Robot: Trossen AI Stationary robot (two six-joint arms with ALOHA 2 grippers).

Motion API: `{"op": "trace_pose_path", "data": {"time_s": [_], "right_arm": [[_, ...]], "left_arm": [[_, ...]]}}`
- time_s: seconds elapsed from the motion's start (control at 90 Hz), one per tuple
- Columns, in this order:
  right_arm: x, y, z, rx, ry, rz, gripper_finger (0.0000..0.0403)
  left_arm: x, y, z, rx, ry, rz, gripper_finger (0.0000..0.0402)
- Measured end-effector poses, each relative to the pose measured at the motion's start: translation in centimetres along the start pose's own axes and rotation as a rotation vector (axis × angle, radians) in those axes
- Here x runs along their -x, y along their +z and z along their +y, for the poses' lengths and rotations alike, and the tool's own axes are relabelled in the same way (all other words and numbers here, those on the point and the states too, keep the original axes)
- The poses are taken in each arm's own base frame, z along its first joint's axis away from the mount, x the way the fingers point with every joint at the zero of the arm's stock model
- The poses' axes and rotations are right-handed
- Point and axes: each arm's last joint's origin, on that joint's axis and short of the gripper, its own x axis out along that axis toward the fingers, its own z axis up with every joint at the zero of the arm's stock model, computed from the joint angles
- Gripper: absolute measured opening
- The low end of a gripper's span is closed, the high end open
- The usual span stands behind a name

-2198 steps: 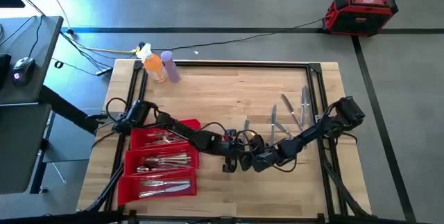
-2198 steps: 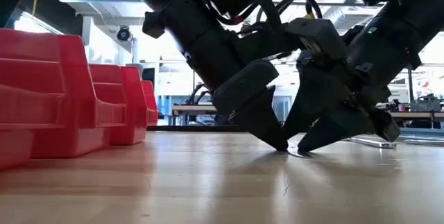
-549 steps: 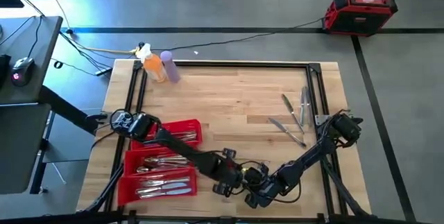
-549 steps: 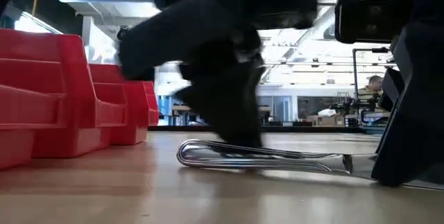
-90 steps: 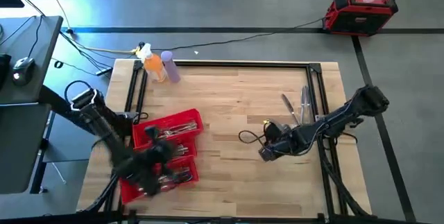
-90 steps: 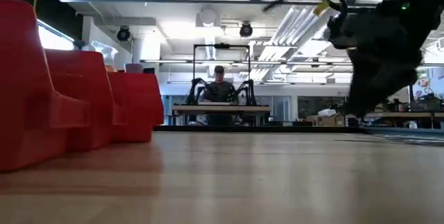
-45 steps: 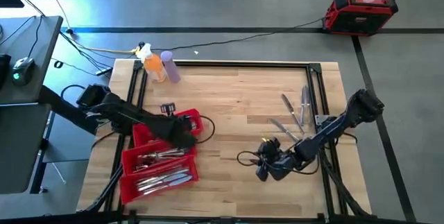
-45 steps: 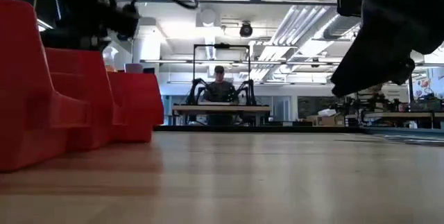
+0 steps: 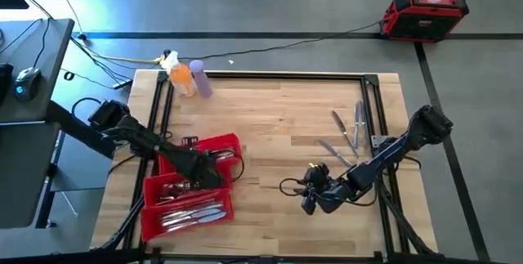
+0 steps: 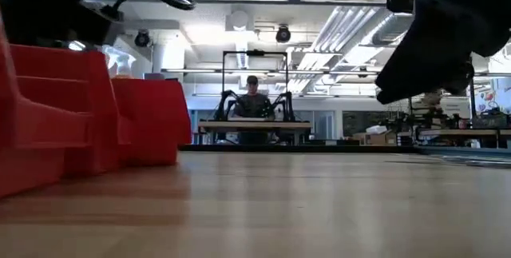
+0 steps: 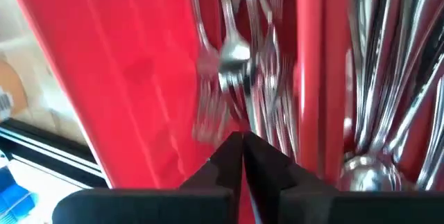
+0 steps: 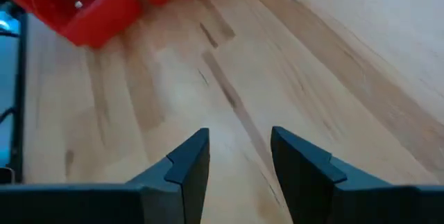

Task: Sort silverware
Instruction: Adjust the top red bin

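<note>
Far left, the left arm reaches in over the red tray (image 9: pixel 231 145), and the left end effector (image 11: pixel 242 141) sits above its rear compartment, fingers pressed together with nothing pinched between them. Right below it, forks (image 11: pixel 239 64) lie jumbled in that compartment; spoons (image 11: pixel 385 113) fill the next one over, across the red divider. From above, the front compartment carries more silverware, knives (image 9: pixel 194 213) by the look of them. Behind the tray, at the desk's (image 9: pixel 278 117) far left corner, stand an orange bottle (image 9: pixel 181 78) and a purple bottle (image 9: pixel 200 78), just beside each other. Moving right across bare wood, the right end effector (image 12: pixel 239 151) hangs over the desk, fingers spread, holding nothing. Further right, near the desk's right edge, loose silverware (image 9: pixel 347 133) lies on the wood, well apart from the tray.
</note>
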Motion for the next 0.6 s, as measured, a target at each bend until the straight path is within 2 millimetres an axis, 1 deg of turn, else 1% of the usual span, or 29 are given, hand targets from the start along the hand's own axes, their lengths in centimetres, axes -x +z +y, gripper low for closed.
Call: {"op": "trace_pose_path", "data": {"time_s": [0.2,0.311,0.411,0.511,0.6], "right_arm": [[0.0,0.6,0.7,-0.009,0.061,-0.056,0.0139],[-0.8,1.1,1.3,-0.042,0.103,-0.135,0.0139],[-2.7,1.8,1.4,-0.109,0.137,-0.211,0.0139],[-5.5,2.4,0.6,-0.207,0.16,-0.257,0.0135],[-8.2,3.0,-0.1,-0.294,0.113,-0.284,0.0125]], "left_arm": [[0.4,-1.5,-1.6,-0.027,0.009,0.006,0.0],[0.7,-2.4,-1.9,-0.018,0.038,0.025,0.0],[1.2,-3.4,-1.6,0.017,0.082,0.031,0.0],[1.9,-4.5,-1.1,0.068,0.112,0.001,0.0],[2.8,-5.5,-0.6,0.121,0.109,-0.061,0.0]]}}
